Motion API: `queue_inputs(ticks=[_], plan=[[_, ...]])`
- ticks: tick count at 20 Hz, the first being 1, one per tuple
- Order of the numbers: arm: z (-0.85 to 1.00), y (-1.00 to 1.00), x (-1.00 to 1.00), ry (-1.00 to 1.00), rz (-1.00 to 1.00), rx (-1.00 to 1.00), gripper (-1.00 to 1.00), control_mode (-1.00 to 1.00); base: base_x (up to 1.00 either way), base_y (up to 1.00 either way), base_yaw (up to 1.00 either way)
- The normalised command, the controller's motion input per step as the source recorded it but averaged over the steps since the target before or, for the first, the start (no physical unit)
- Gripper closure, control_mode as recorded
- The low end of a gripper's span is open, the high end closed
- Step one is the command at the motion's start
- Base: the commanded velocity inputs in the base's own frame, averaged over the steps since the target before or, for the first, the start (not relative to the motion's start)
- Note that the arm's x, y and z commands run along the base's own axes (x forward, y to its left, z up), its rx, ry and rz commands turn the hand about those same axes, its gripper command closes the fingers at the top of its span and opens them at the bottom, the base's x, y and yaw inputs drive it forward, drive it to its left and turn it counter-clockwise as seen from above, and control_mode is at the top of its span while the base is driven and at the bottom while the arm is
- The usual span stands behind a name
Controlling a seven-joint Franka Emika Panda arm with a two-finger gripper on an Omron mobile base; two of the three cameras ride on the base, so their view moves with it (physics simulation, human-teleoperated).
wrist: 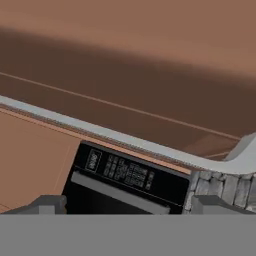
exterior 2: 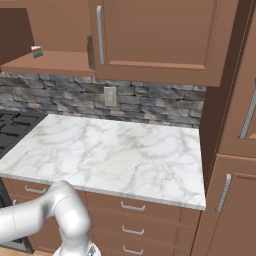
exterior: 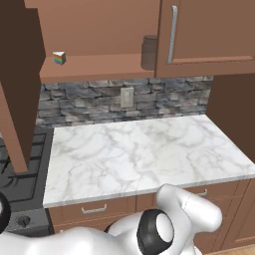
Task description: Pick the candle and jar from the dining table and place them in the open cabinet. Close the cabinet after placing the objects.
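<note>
— Gripper [wrist: 132, 207] check: what are you seeing on the hand view?

— You are looking at both fingertips [wrist: 50, 204] sitting far apart at the bottom edge, so the jaws are standing wide and gripping nothing. Just beyond them a black panel [wrist: 125, 175] with small pale markings is showing, and above it a pale grey bar [wrist: 125, 140] is running slantwise across brown wood. A bit of grey stonework is peeking in at the lower right.

— And where is the arm sitting?

— The arm [exterior: 189, 209] is folding low in front of the brown drawers [exterior: 94, 209], below the edge of the marble counter [exterior: 144, 149].

— Where is the jar?

— The jar [exterior: 148, 52] is standing upright on the shelf of the cabinet [exterior: 99, 67], at the shelf's right end, just beside the edge of the closed door [exterior: 209, 35] with its long silver handle [exterior: 173, 35]. From the right base view you are getting only a dark sliver of it [exterior 2: 90, 52] behind that door's edge.

— Is anything sharing the shelf?

— A small rainbow-striped wedge [exterior: 60, 58] is sitting near the left end, well apart from the jar. The cabinet's left door [exterior: 17, 84] is hanging open above the black stove [exterior: 20, 174], and a stone backsplash [exterior: 89, 99] with a wall outlet [exterior: 127, 97] is running between shelf and counter.
</note>
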Motion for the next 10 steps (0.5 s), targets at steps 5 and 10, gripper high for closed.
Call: queue_inputs(ticks=[5, 10], plan=[[-0.30, 0.16, 0.16, -0.03, -0.08, 0.12, -1.00, -1.00, 0.00, 0.00, 0.00], [-0.26, 0.18, 0.16, -0.02, -0.08, 0.11, -1.00, -1.00, 0.00, 0.00, 0.00]])
